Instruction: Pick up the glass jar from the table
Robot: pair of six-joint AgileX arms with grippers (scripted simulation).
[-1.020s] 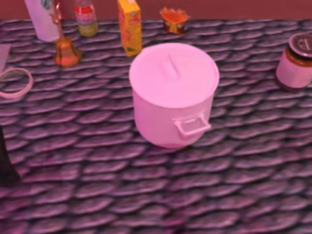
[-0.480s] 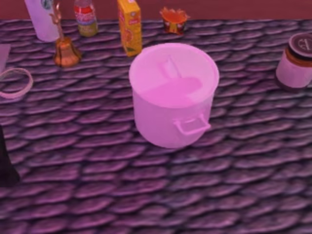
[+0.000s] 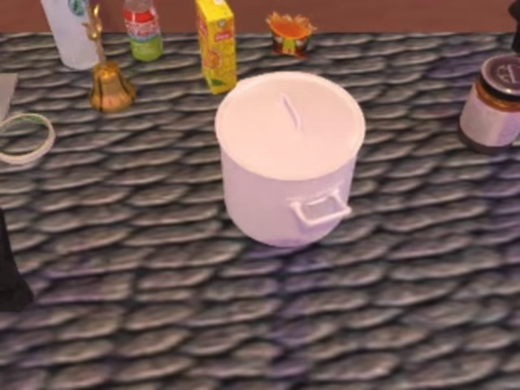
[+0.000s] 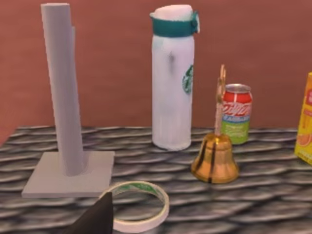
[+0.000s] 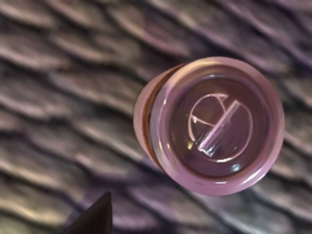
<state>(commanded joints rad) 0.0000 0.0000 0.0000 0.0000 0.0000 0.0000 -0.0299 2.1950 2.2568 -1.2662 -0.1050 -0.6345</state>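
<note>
The glass jar (image 3: 493, 104) stands upright on the worktop (image 3: 244, 325) at about 3 o'clock in the top view, near the right edge and well apart from the large white pot (image 3: 288, 158) at the centre. The right wrist view looks straight down on the jar's dark round lid (image 5: 217, 124), so the right pincer (image 5: 90, 219) hangs above it; only one dark fingertip shows, and whether it is released or clenched cannot be told. The left arm (image 3: 10, 268) sits parked at 9 o'clock, its pincer state also unclear. Along 11 to 12 o'clock stand a white flask (image 4: 171, 78), a brass bell (image 3: 106, 81), a red can (image 3: 143, 31) and a yellow carton (image 3: 216, 45). A tape ring (image 3: 24, 138) lies at 10 o'clock.
</note>
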